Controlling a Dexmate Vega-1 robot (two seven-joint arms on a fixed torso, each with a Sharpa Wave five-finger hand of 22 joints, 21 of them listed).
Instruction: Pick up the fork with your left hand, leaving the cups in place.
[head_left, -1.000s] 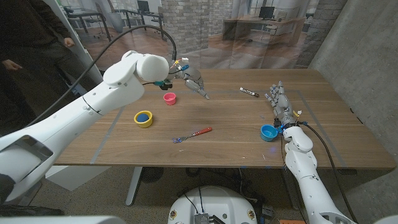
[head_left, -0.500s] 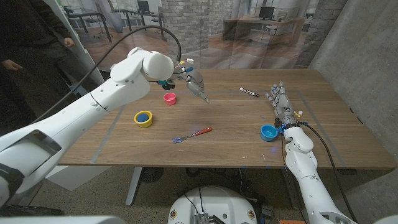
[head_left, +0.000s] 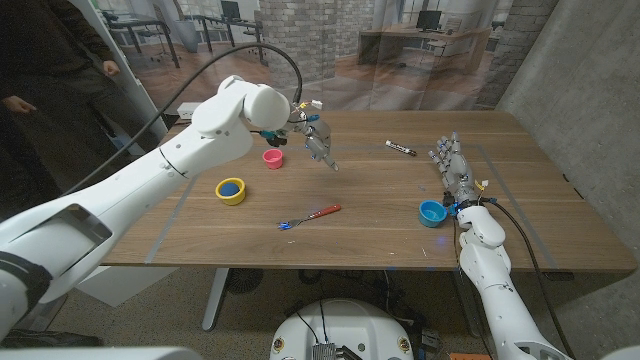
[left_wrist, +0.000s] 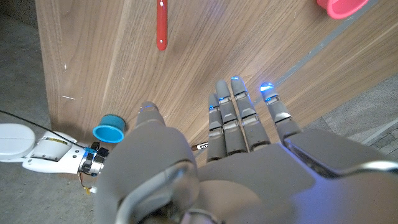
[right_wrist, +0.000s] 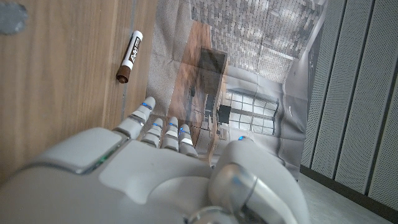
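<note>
A fork (head_left: 309, 216) with a red handle and a blue-tinted head lies near the table's front middle; its red handle (left_wrist: 161, 23) also shows in the left wrist view. My left hand (head_left: 318, 141) hangs in the air over the table's far middle, fingers straight and apart, holding nothing, well behind the fork. The pink cup (head_left: 272, 158) sits just left of that hand, the yellow cup (head_left: 231, 190) with a blue inside further left and nearer. My right hand (head_left: 452, 166) stands at the right side, fingers extended, empty, just behind the blue cup (head_left: 432, 213).
A black-and-white marker (head_left: 401, 148) lies at the far right of the table, also seen as a marker (right_wrist: 129, 57) ahead of my right hand. A person in dark clothes (head_left: 45, 60) stands at the back left. The wooden table (head_left: 380, 235) ends close in front of the fork.
My left arm has swung rightward, carrying the open left hand a little to the right and slightly nearer. The fork, cups and right hand have stayed put.
</note>
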